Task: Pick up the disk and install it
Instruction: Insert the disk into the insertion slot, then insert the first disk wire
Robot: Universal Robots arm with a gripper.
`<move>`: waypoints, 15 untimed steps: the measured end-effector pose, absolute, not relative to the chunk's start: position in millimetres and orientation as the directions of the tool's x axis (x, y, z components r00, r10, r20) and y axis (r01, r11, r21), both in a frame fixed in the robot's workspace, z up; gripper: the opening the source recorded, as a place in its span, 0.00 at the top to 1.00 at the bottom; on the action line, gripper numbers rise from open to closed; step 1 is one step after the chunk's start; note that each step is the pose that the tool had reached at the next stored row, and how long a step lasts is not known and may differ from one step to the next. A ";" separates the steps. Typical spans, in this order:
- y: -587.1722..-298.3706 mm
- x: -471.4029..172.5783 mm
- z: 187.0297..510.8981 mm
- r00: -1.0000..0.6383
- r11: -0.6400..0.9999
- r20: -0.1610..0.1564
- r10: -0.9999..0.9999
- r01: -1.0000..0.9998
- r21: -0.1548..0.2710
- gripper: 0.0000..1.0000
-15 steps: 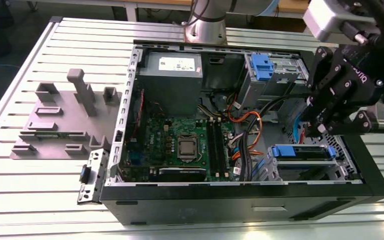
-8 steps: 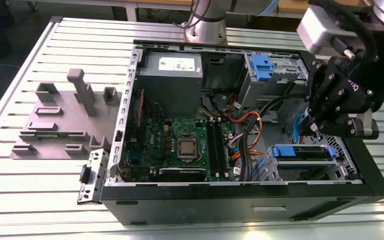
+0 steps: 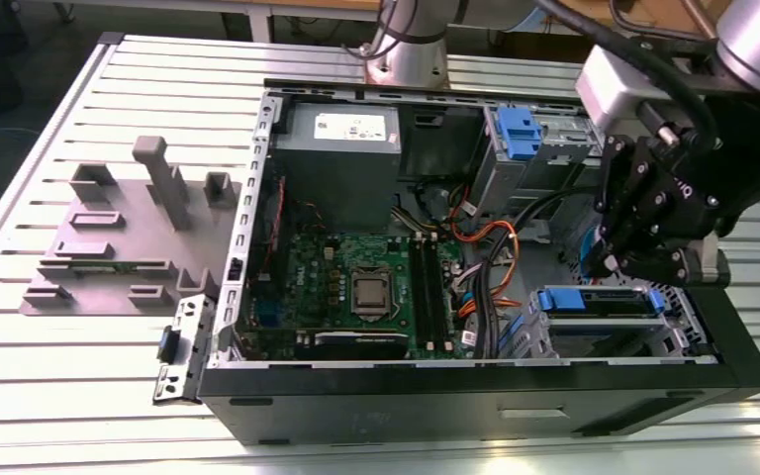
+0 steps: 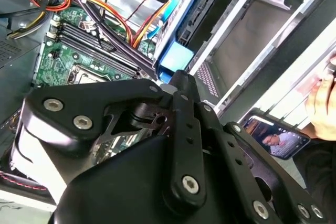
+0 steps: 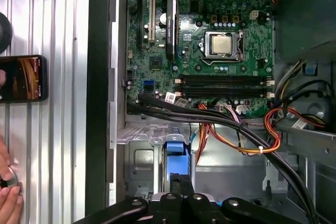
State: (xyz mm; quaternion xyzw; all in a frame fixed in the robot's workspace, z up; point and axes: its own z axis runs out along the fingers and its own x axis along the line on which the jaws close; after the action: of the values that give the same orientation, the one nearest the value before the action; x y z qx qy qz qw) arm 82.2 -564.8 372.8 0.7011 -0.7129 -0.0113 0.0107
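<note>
**Blue-railed disk seated in the drive cage, gripper closed just above it**

Black gripper (image 3: 608, 265) fingers are seen pressed together with nothing clamped between them in the first wrist view (image 5: 181, 183). The disk (image 3: 601, 303) is found in the metal drive cage (image 3: 681, 336) at about 4 o'clock of the open computer case (image 3: 486, 406) in the exterior view, directly beneath the gripper. In the first wrist view the disk's blue end (image 5: 175, 153) lies just beyond the fingertips.

Orange and black cables (image 3: 486, 259) are bundled close beside the cage, at its 10 o'clock. The motherboard (image 3: 353, 282) is seen at the case's centre, a grey metal box (image 3: 340, 148) at 12 o'clock and a small blue latch (image 3: 518, 132) at 1 o'clock. A grey fixture block (image 3: 130, 233) is set on the slatted table (image 3: 37, 396) at 9 o'clock. A phone (image 5: 21, 78) and a person's hand (image 5: 8, 195) are seen on the table outside the case.
</note>
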 end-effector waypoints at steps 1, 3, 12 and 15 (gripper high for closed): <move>-564.8 82.2 371.1 -0.017 0.017 -0.001 -1.000 -0.999 0.031 0.89; -564.8 82.2 367.4 -0.017 0.017 0.000 -1.000 -0.999 0.031 0.89; -564.8 82.2 356.9 -0.017 0.017 0.000 -1.000 -0.999 0.031 0.89; -564.8 82.2 350.7 -0.017 0.017 0.000 -1.000 -0.999 0.031 0.89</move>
State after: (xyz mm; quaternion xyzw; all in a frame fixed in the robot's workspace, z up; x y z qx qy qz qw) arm 82.2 -564.8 350.7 0.7011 -0.7129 -0.0112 0.0108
